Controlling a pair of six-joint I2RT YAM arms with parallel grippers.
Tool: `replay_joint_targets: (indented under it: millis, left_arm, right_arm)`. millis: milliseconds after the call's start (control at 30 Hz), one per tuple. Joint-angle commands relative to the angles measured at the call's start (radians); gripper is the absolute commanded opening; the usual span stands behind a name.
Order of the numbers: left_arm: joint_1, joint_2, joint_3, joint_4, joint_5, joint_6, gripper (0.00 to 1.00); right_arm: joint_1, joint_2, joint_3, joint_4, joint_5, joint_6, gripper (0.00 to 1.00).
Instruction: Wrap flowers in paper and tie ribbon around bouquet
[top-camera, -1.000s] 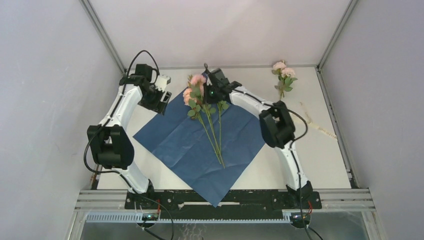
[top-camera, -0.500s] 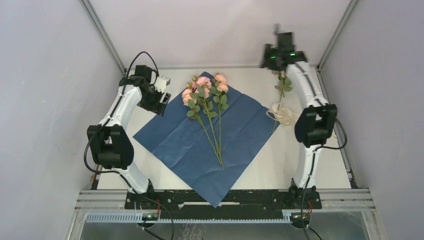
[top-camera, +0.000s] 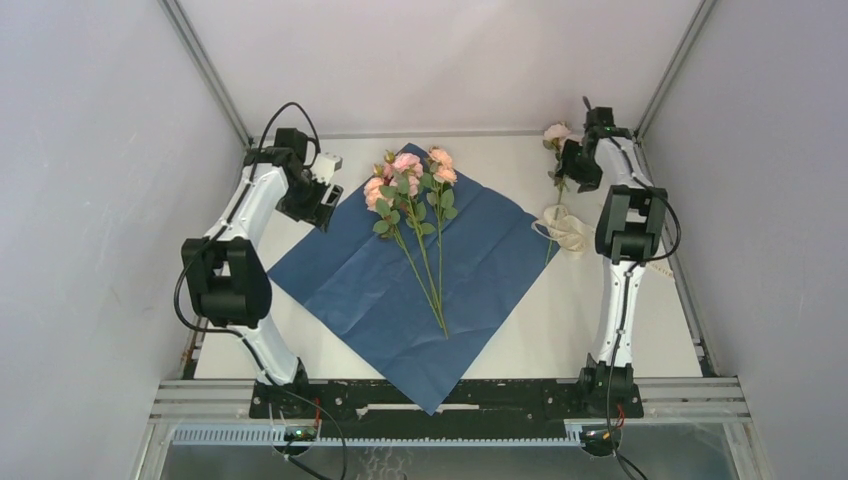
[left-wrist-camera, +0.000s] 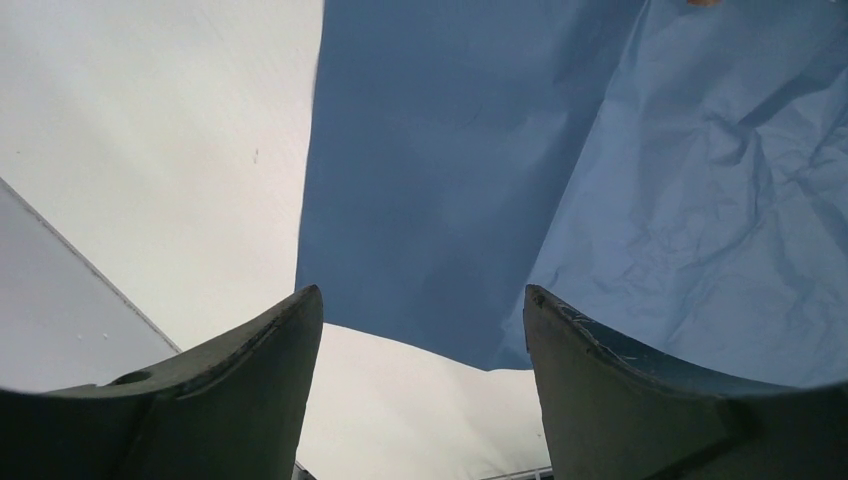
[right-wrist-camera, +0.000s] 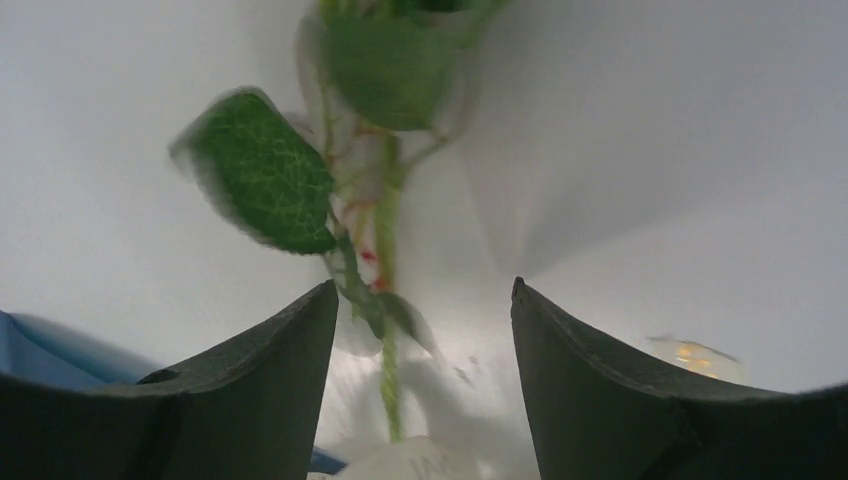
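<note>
- Your right gripper (right-wrist-camera: 415, 295) gapes wide over the stray flower (right-wrist-camera: 262, 175) near the worktop's far right corner: centre its stem, then close gently.
- Your left gripper (left-wrist-camera: 422, 300), also wide, holds nothing beside the paper (left-wrist-camera: 440, 150).

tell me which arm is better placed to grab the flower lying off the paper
Right. The right gripper hangs open with the stem of the lone flower between its fingers in the wrist view; the left gripper is across the paper.
</note>
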Motion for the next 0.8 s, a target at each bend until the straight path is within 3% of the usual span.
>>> replay_joint_targets:
  millis: [0,133,167,300,500,600,667,767]
  left_arm:
    - [0.005,0.016,0.071,-0.012,-0.016,-0.003,0.78]
    - [0.005,0.027,0.087,-0.020,-0.022,-0.004,0.78]
    - [0.005,0.025,0.089,-0.020,-0.022,-0.004,0.78]
    - [0.005,0.025,0.091,-0.023,-0.026,-0.002,0.78]
    - [0.005,0.021,0.092,-0.025,-0.022,0.000,0.78]
    - [0.005,0.010,0.087,-0.021,-0.022,0.002,0.78]
    - [0.005,0.006,0.082,-0.018,-0.026,0.003,0.78]
    - [0.005,-0.001,0.072,-0.014,-0.032,0.003,0.78]
  right_arm:
    - [0.049,0.038,0.122,-0.038,0.039,-0.041,0.70]
    - [0.062,0.109,0.178,-0.083,0.051,-0.054,0.57]
    - [0.060,0.111,0.173,-0.084,0.050,-0.059,0.49]
    - [0.038,0.062,0.149,-0.063,0.060,-0.070,0.00]
    - [-0.001,-0.202,0.080,0.116,0.177,-0.143,0.00]
    - [0.007,-0.440,-0.087,0.328,0.313,-0.185,0.00]
    - [0.027,-0.624,-0.284,0.558,0.401,-0.243,0.00]
    - [0.093,-0.931,-0.738,1.166,0.463,-0.397,0.00]
